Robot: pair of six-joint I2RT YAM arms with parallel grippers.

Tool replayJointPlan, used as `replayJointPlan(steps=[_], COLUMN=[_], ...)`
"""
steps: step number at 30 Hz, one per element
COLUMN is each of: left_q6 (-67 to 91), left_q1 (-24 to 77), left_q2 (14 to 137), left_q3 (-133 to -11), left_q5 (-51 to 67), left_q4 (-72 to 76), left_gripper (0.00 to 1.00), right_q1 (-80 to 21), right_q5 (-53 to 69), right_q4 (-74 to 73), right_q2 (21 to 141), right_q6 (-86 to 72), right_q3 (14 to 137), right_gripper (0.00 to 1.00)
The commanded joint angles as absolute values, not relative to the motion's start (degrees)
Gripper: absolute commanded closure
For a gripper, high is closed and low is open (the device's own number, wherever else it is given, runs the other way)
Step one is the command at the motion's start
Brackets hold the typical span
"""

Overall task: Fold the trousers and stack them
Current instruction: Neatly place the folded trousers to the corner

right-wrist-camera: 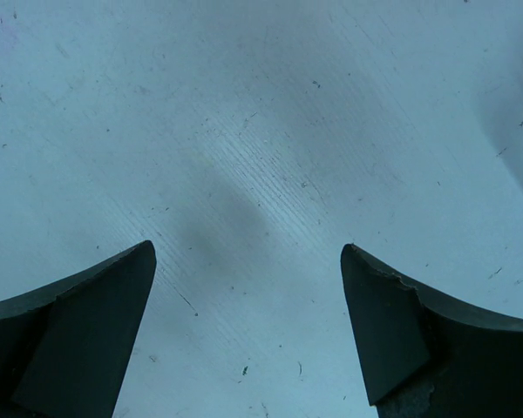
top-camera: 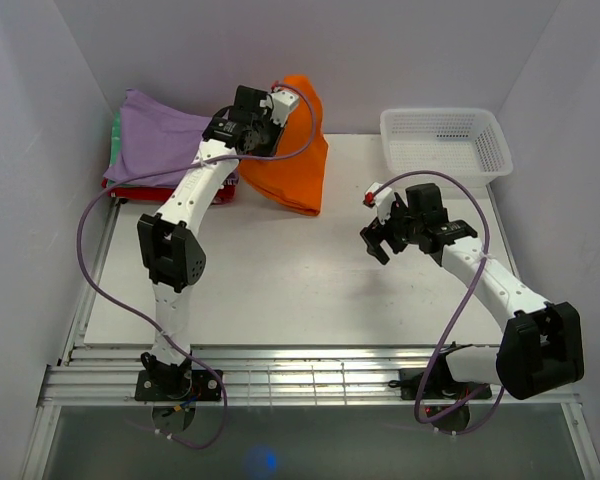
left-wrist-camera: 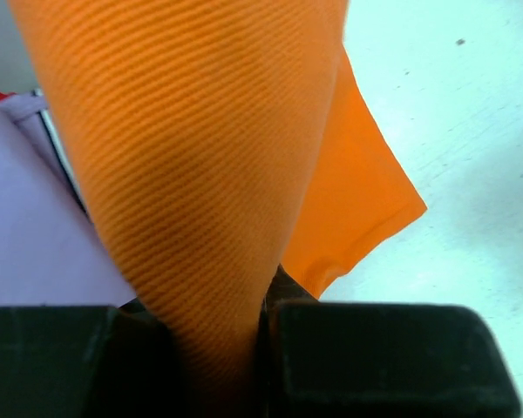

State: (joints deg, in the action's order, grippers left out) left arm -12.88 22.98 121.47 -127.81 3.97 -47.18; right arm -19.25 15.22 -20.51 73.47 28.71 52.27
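L jaws clamped tight on a pinch of the trousers, folded cloth hoisted a bit left of mid-bench, just beside purple stack. R jaws wide open, empty, hovering over bare bench. Step looks like stacking, fold prob done; next: carry over stack, lower, release flat

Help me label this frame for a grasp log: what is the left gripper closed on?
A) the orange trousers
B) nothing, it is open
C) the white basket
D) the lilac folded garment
A: in the left wrist view a fold of the orange trousers runs down into the left gripper and is pinched there, while the right gripper hangs open above bare table.
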Motion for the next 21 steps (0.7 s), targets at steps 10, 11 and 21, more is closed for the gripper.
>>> replayJointPlan(steps=[10,11,21], left_q6=[-15.92,-14.95,-12.40], left_q1=[23.82,24.43,32.34], left_q2=[114.43,114.43,112.24], left_q3=[-137.71,-138.16,-139.83], left_q5=[-2.90,-3.07,-16.95], left_q4=[-39.73,-39.64,-35.07], left_gripper=[1.00,1.00,1.00], right_q1=[-19.07,-19.07,-19.07], right_q5=[14.86,14.68,13.80], right_q4=[-22.24,-22.24,-22.32], right_q2=[72.51,72.34,70.75], right_q6=[30.23,30.41,31.02], right_q3=[56.87,56.87,56.08], right_gripper=[0.09,0.10,0.10])
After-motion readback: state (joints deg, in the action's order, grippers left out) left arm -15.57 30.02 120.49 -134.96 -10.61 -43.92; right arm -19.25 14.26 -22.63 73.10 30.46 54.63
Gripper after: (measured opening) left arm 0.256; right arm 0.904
